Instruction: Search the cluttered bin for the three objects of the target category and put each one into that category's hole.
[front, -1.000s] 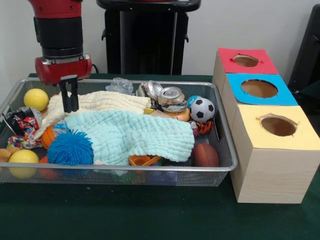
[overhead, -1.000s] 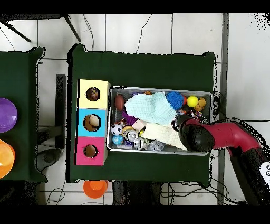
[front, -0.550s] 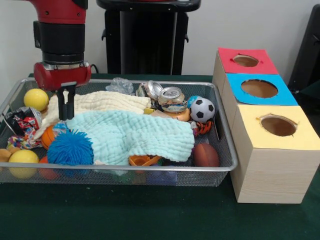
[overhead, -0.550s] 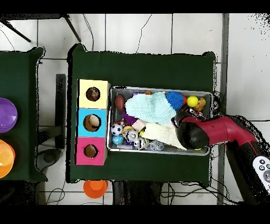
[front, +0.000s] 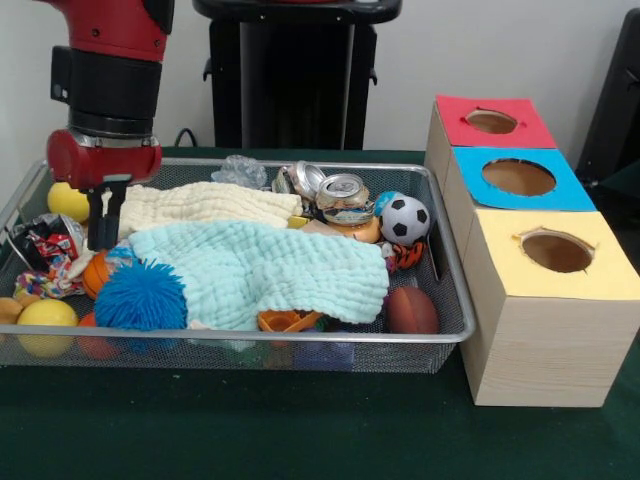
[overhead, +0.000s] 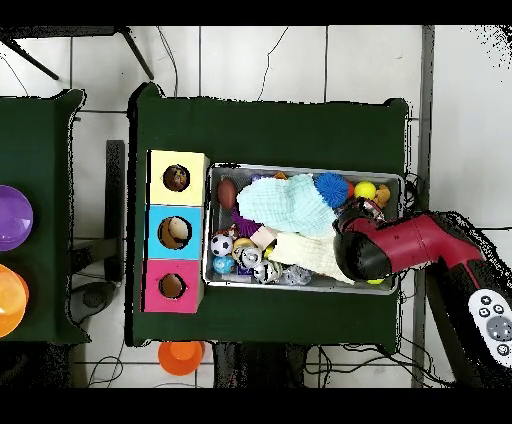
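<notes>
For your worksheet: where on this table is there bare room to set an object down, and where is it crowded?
Free: the green table strip in front of the wire bin and boxes. Crowded: the bin, filled with cloths, balls and cans, gripper inside.

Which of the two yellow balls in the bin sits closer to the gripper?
The yellow ball at the bin's back corner, partly hidden behind the gripper, is closer. The other yellow ball lies at the front edge beside the blue spiky ball, farther away.

White tiled floor (overhead: 300, 60), pale wall (front: 500, 50) behind, green table (overhead: 270, 125), second green table (overhead: 40, 130) at left edge.
</notes>
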